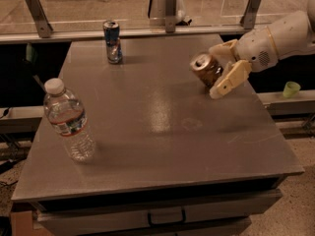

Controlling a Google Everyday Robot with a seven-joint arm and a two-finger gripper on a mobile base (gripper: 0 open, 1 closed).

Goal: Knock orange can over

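Observation:
The orange can (204,68) is on the right side of the grey table (157,132). It is tipped over toward the left, with its silver top facing the camera. My gripper (214,72) reaches in from the right on a white arm. Its two cream fingers are spread, one behind the can (220,48) and one in front of it (229,78), both against the can's right side. The can's base is hidden behind the front finger.
A slim blue-and-silver can (112,41) stands upright at the back left of the table. A clear water bottle (70,121) stands near the left edge. A metal rail (147,31) runs behind the table. A small green cup (291,89) sits off the table to the right.

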